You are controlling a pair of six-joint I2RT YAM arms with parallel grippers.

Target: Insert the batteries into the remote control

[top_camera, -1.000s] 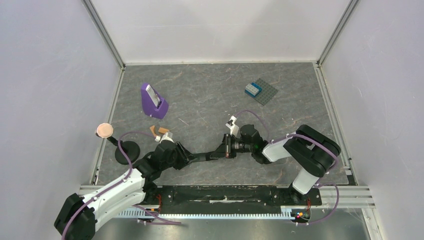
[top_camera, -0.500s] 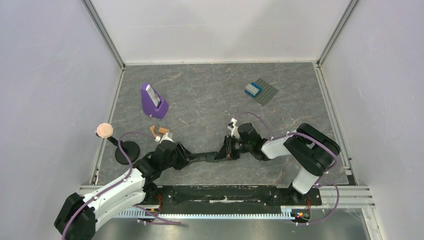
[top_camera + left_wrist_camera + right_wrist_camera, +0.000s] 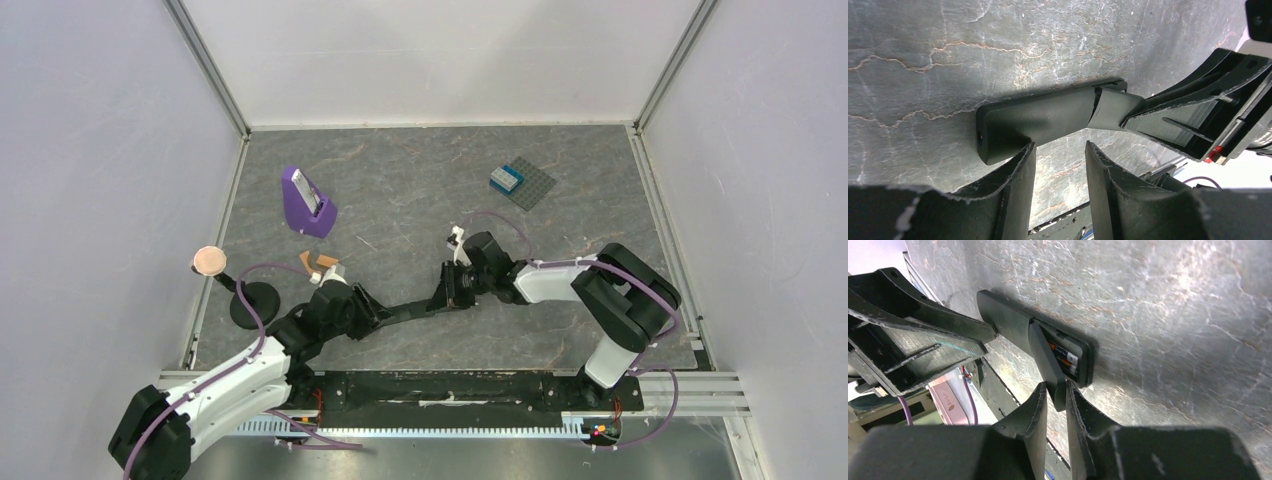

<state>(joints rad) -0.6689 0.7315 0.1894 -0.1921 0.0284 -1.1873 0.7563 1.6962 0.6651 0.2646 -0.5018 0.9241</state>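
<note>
From above, shows one remote control (image 3: 415, 309) on table (image 3: 480, 335) between left gripper (image 3: 383, 315) and right gripper (image 3: 443, 298), one baseplate (image 3: 530, 186) well apart. At left wrist, spread beside its end. At right wrist, pinches one cover (image 3: 1045, 362) tilted across two batteries (image 3: 1068, 359) inside

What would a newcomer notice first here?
The remote control lies mid-table, its compartment open with the batteries seated inside. The right tool pinches the tilted battery cover above it, while the left tool stands open at the remote's other end.
</note>
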